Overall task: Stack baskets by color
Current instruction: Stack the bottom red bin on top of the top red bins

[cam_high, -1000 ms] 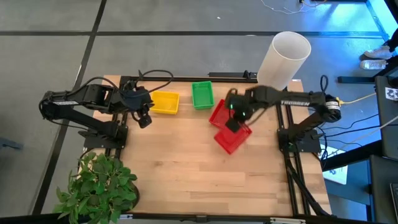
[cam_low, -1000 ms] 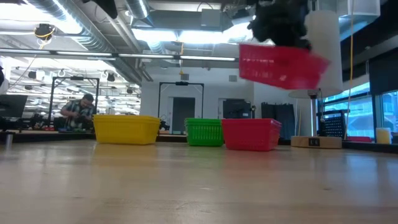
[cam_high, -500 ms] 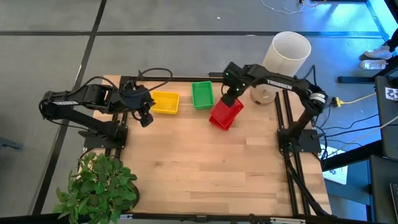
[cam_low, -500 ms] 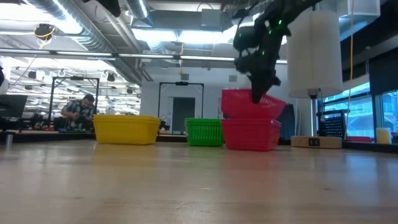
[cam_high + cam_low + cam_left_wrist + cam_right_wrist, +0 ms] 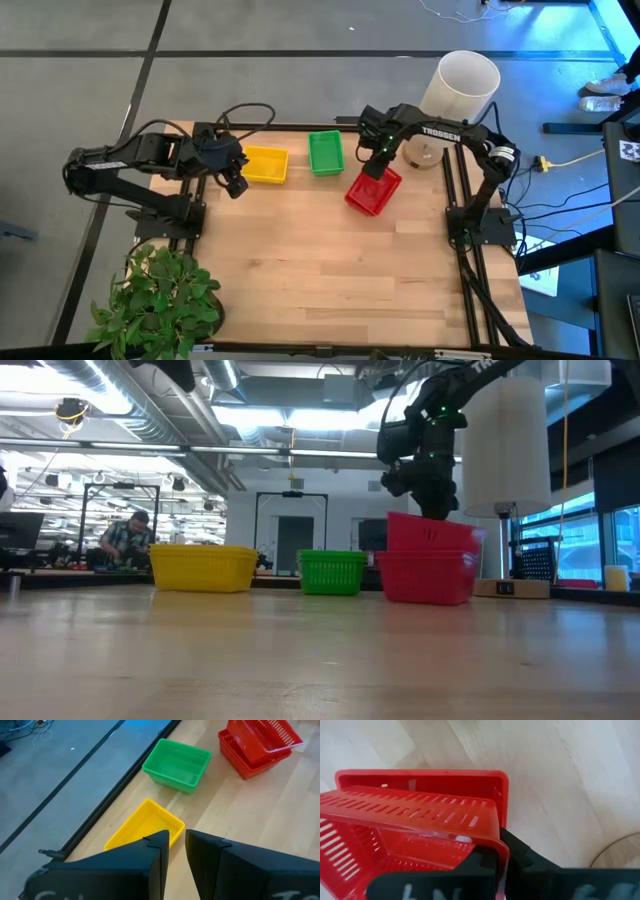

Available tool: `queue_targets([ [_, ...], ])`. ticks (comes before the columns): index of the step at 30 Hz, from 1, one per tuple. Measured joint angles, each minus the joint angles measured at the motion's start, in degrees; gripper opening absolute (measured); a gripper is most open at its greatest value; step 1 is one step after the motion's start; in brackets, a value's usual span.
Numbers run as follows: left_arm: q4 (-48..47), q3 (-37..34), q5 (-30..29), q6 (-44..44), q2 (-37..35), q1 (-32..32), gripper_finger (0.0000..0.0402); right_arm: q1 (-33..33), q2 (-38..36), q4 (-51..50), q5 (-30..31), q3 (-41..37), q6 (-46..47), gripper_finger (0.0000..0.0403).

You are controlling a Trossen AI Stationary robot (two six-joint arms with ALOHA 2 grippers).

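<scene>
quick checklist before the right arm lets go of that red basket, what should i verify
1. Right pincer shut on the top red basket, gripping its rim: ok.
2. Top basket over the lower red basket: ok, though it sits askew and is not fully nested.
3. Top basket level: not ok, it tilts in the left wrist view.
4. Green basket and yellow basket apart from the red pair: ok.
5. Left pincer waits by the yellow basket, away from the red ones: ok.
6. Tall white cylinder clear of the right arm: cannot tell.
</scene>
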Motion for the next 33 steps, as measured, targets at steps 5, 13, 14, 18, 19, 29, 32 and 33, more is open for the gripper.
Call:
queue_targets([
  [5, -0.1, 0.0, 0.0, 0.0, 0.0, 1.0, 0.0055, 0.0, 0.2, 0.7, 0.0, 0.0, -0.7, 0.0022],
  [13, -0.2, 0.0, 0.5, 0.0, 0.0, 1.1, 0.0055, 0.0, 0.3, 0.8, 0.0, 0.5, -0.7, 0.0027],
  [14, -0.2, 0.0, 0.5, 0.0, 0.0, 1.1, 0.0055, 0.0, 0.3, 0.4, 0.0, 1.2, -0.6, 0.0027],
  [18, -0.3, 0.0, 0.5, 0.0, 0.0, 1.1, 0.0055, 0.0, 0.3, -3.3, -0.1, 4.9, -0.4, 0.0024],
  [19, -0.4, 0.0, 0.5, 0.0, 0.0, 1.1, 0.0055, 0.0, 0.3, -4.0, -0.1, 5.8, -0.5, 0.0021],
  [29, -0.7, 0.0, 0.5, 0.1, 0.0, 1.1, 0.0055, 0.2, 0.2, -7.4, -0.2, 7.7, 0.8, 0.0018],
  [32, -0.7, 0.0, 0.5, 0.1, 0.0, 1.1, 0.0055, 0.5, 0.2, -7.4, -0.2, 6.1, 0.7, 0.0011],
  [33, -0.7, 0.0, 0.5, 0.1, 0.0, 1.1, 0.0055, 0.5, 0.2, -7.2, -0.2, 5.6, 0.7, 0.0009],
])
